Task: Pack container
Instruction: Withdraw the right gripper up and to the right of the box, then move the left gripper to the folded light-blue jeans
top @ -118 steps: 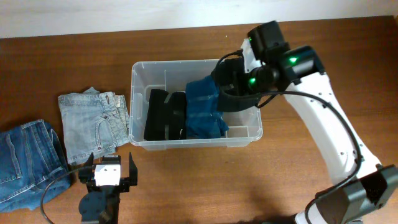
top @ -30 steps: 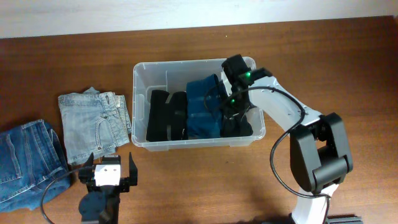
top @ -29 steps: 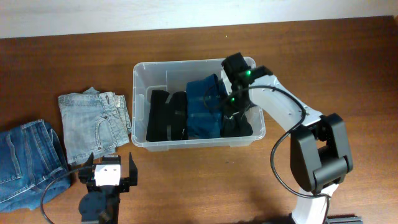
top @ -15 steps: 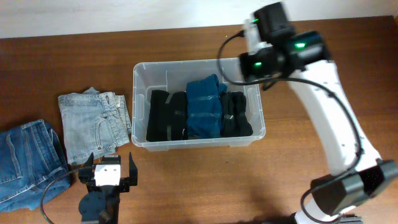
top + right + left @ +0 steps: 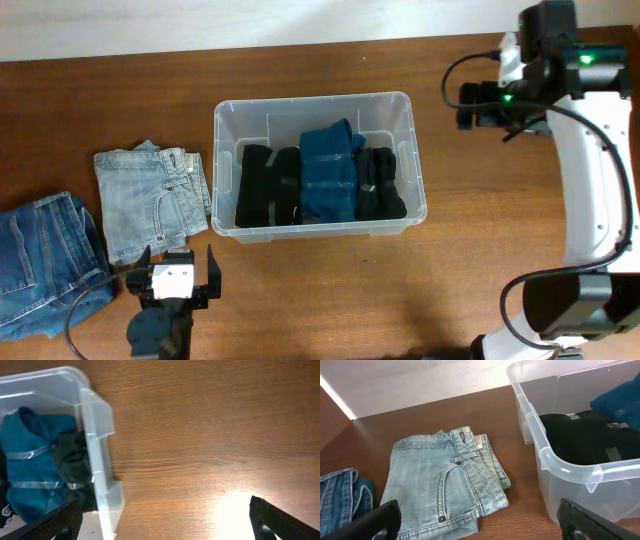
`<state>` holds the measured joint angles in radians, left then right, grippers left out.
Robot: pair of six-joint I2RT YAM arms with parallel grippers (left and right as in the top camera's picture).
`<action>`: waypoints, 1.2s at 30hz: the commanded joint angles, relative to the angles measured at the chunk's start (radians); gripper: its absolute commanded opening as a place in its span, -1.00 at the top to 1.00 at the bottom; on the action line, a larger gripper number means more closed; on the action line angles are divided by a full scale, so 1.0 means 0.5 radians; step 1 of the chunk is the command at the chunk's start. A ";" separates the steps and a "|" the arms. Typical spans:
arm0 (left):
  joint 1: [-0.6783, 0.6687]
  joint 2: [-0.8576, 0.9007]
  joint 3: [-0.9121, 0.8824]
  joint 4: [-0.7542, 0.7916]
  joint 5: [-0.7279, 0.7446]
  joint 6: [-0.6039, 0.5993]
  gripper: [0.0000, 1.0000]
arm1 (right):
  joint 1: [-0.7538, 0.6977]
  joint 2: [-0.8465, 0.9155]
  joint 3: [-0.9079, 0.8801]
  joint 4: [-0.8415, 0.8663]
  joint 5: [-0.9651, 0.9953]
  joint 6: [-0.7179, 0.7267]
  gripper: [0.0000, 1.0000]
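Note:
The clear container (image 5: pixel 224 125) stands mid-table, holding a black folded garment (image 5: pixel 265 186), a teal one (image 5: pixel 330 175) and a second black one (image 5: pixel 379 186) side by side. My right gripper (image 5: pixel 479 105) hangs open and empty to the right of the container, above bare table. In the right wrist view the container's end wall (image 5: pixel 98 435) is at the left, with the teal garment (image 5: pixel 35 455) inside. My left gripper (image 5: pixel 172 286) rests open near the front edge. Its view shows folded light-blue jeans (image 5: pixel 440 485) beside the container (image 5: pixel 545 455).
Folded light-blue jeans (image 5: pixel 150 198) lie left of the container, and darker blue jeans (image 5: pixel 42 262) lie at the far left edge. Bare wooden table (image 5: pixel 210 435) stretches to the right of the container. A pale wall runs along the back.
My right gripper opened, let go of the black garment at the container's right end, and rose out and away to the right. The left arm has not moved.

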<state>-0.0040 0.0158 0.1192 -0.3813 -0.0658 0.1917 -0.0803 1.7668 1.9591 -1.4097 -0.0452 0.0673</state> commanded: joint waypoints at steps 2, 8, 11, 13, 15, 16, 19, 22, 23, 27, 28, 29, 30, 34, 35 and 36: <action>0.010 -0.008 -0.009 0.005 0.021 0.032 -0.99 | -0.071 -0.018 0.013 -0.001 0.009 0.001 -0.97; 0.010 -0.008 -0.009 0.005 0.020 0.032 -0.99 | -0.078 -0.018 0.013 0.000 0.009 0.001 -0.97; 0.010 -0.008 -0.009 0.005 0.020 0.032 -0.99 | -0.078 -0.018 0.013 0.000 0.009 0.001 -0.97; 0.010 -0.008 -0.009 0.008 0.021 0.032 -0.99 | -0.078 -0.018 0.013 0.000 0.009 0.001 -0.97; 0.010 -0.008 -0.009 0.011 0.021 0.032 -0.99 | -0.078 -0.018 0.013 0.000 0.009 0.001 -0.97; 0.010 -0.008 -0.009 0.012 0.021 0.032 -0.99 | -0.078 -0.018 0.013 0.000 0.009 0.001 -0.97; 0.010 -0.008 -0.009 0.010 0.021 0.031 -0.99 | -0.078 -0.018 0.013 0.000 0.009 0.001 -0.97; 0.010 -0.008 -0.009 0.024 0.021 0.031 -0.99 | -0.078 -0.018 0.013 0.000 0.009 0.001 -0.97; 0.010 -0.008 -0.009 0.063 0.030 0.031 -0.99 | -0.078 -0.018 0.013 0.000 0.009 0.001 -0.97; 0.010 -0.008 0.037 0.148 0.231 0.031 -0.99 | -0.078 -0.018 0.013 0.000 0.009 0.001 -0.97; 0.010 -0.008 0.059 0.147 0.246 0.031 -0.99 | -0.078 -0.018 0.013 0.000 0.009 0.001 -0.97; 0.010 -0.008 0.084 0.143 0.246 0.031 -0.99 | -0.078 -0.018 0.013 0.000 0.009 0.001 -0.97; 0.010 -0.008 0.110 0.131 0.245 0.031 -0.99 | -0.078 -0.018 0.013 0.000 0.009 0.001 -0.97; 0.010 0.096 0.346 -0.021 0.227 0.031 -0.99 | -0.078 -0.018 0.013 0.000 0.009 0.001 -0.97; 0.010 0.144 0.401 -0.045 0.208 0.031 -0.99 | -0.078 -0.018 0.013 0.000 0.009 0.001 -0.97; 0.010 0.214 0.468 -0.070 0.170 0.031 -0.99 | -0.078 -0.018 0.013 0.000 0.009 0.001 -0.98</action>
<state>-0.0040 0.0418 0.2302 -0.3962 0.0303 0.1917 -0.1154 1.7668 1.9591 -1.4101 -0.0452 0.0669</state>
